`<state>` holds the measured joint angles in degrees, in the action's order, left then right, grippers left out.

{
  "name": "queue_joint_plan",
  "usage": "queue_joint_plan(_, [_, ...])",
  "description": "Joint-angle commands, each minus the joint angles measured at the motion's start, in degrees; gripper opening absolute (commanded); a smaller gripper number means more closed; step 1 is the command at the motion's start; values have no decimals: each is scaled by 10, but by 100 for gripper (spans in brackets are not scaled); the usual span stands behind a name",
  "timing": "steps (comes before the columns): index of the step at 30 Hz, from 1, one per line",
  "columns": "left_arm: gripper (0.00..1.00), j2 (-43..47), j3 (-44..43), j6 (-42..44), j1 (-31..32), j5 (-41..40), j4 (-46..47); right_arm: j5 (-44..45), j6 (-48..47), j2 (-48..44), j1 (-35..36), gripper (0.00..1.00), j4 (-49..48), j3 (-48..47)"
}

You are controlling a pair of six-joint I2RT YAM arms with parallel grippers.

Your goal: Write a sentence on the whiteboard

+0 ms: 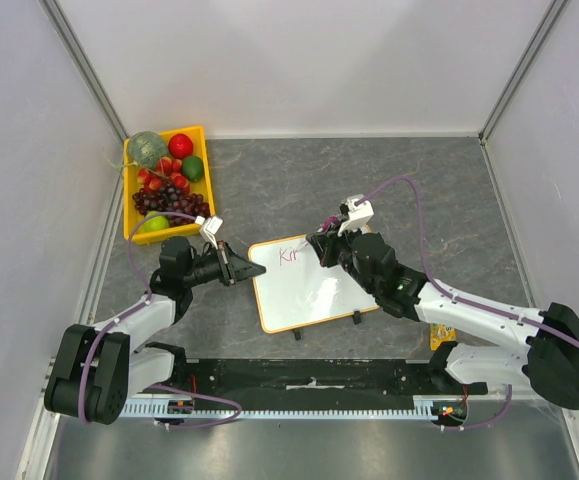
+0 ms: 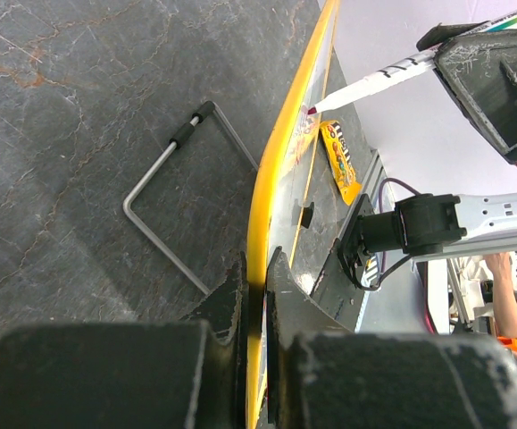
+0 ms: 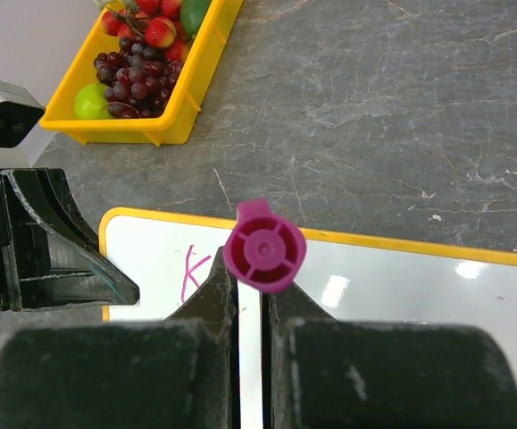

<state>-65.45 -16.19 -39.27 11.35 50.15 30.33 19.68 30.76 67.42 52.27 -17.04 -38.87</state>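
Whiteboard [image 1: 309,295] stands tilted mid-table between the two arms, its two clips [image 1: 297,333] on the near long edge. Left gripper [image 1: 252,270] comes in from the left, clamped on the board's left edge. Right gripper [image 1: 321,245] reaches in from the right over the far edge and holds the marker [image 3: 264,250], whose tip seems to touch the board, though the angle is tight. The sentence [image 1: 289,254] starts in the far left corner. Fruit tray [image 3: 115,128] is back left, behind the left gripper. Candy packet [image 1: 442,336] lies near right, just beside the right arm.
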Motion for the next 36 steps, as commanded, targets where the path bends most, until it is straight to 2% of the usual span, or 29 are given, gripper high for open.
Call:
queue_joint_plan(1, [2, -6, 7, 55, 2, -44, -45, 4, 3, -5, -6, 0, 17, 18])
queue_joint_plan(19, [2, -8, 5, 55, 2, -44, -45, -10, 13, -25, -6, 0, 17, 45])
queue_joint_plan(29, [2, -8, 6, 55, 2, -44, -45, -11, 12, -76, -6, 0, 24, 14])
queue_joint_plan(36, [2, -7, 7, 54, 1, -44, -45, 5, 19, -56, -14, 0, 10, 2])
